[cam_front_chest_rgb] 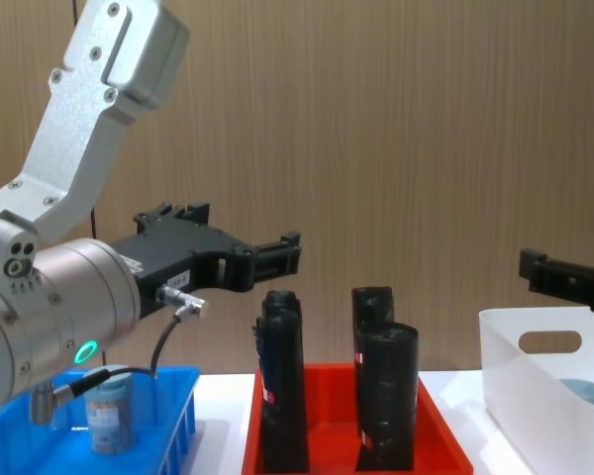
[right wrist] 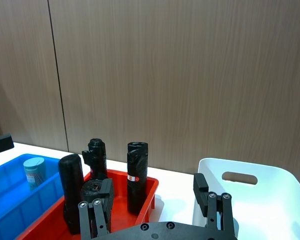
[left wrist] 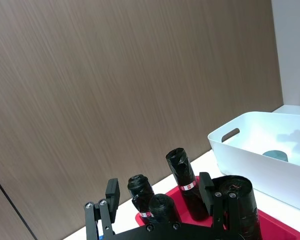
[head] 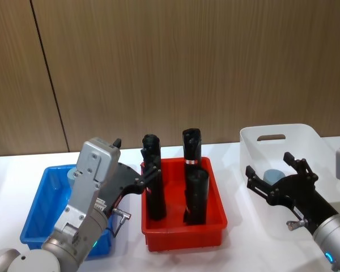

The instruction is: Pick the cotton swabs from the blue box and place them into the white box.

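1. The blue box (head: 34, 224) is at the far left. 1 cotton swabs jar (right wrist: 34, 171) stands upright toward its back wall, partly hidden behind the left arm in the head view. It is not yet moved, so I judge it the pick target.
2. The left gripper (left wrist: 159, 189) has its fingers spread with nothing between them. It is held high near the blue box and red tray border, fingers roughly level rather than pointing down. The step in hand looks like the reach for the jar. To do it well:
   - Bring the gripper back over the jar, tip the fingers down and centre on the lid.
   - Drop straight so 1 finger goes each side, keeping clear of the back wall.
   - Clamp on the clear body under the lid, since a light jar probably tips if nudged.
3. The red tray (head: 184, 241) is in the middle. The tall black packs (head: 197, 192) stand upright in it, well above the rim, and are not task things. Any carry rightward should clear their tops.
4. The right gripper (head: 270, 165) has its fingers spread and is empty, hovering over the left part of the white box. It may be parked or waiting for a handover; I cannot tell which.
5. The white box (head: 306, 131) is at the far right. A second jar (left wrist: 276, 155) sits inside with its lid showing. Release the next 1 low and beside it, not on top.
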